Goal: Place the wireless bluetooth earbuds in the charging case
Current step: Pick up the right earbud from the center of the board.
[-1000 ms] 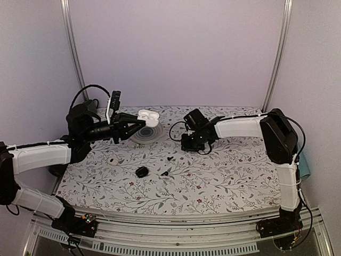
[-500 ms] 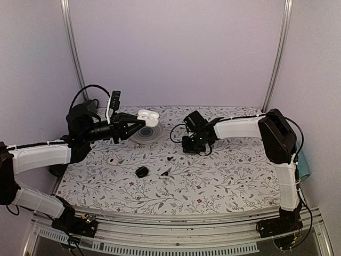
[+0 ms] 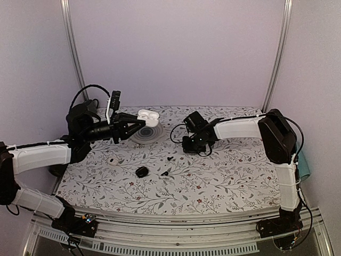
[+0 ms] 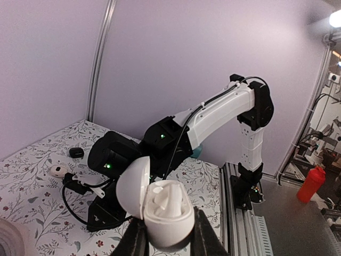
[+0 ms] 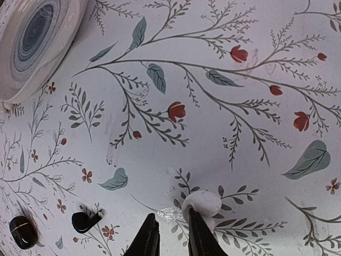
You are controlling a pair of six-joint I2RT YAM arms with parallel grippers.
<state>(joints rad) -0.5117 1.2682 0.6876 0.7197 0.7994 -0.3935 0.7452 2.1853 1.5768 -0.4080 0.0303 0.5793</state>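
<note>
Earbud (image 5: 202, 204) on table (image 5: 277, 74), just beside right hand (image 5: 170, 237)

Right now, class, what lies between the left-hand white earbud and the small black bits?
A black oval object lies between the earbud and the bits, shown in the top view.

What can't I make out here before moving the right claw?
- Right wrist view: whether the right claw pinches the earbud or only touches it; its fingertip covers the contact.
- Top view: that claw's tips, hidden under its own body.
- Left wrist view: whether the charging case sockets are empty; white on white blurs them.
</note>
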